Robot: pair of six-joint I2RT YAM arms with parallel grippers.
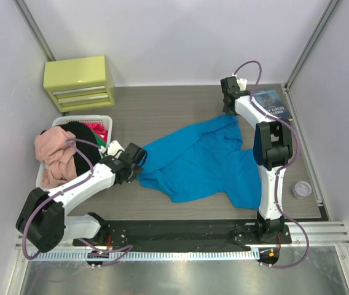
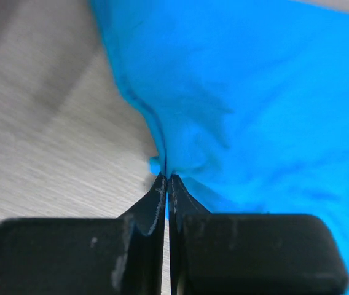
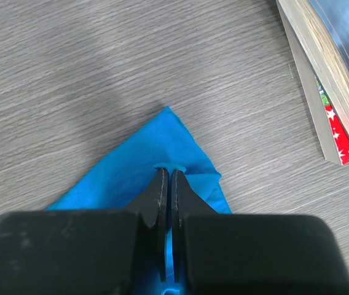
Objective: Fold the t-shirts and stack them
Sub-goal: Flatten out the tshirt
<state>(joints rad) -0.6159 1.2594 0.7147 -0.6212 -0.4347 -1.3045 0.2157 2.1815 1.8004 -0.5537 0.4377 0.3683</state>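
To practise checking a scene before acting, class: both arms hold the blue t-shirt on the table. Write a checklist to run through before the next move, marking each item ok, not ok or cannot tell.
1. Is the left end effector shut on the turquoise t-shirt edge: ok.
2. Is the right end effector shut on a far corner of it: ok.
3. Cloth lying flat between the grips: not ok, rumpled and doubled over.
4. Held corner apart from the books: ok, bare table between.
5. Which parts are held, sleeve or hem: cannot tell.
6. Are the other shirts out of the way in the basket: ok.
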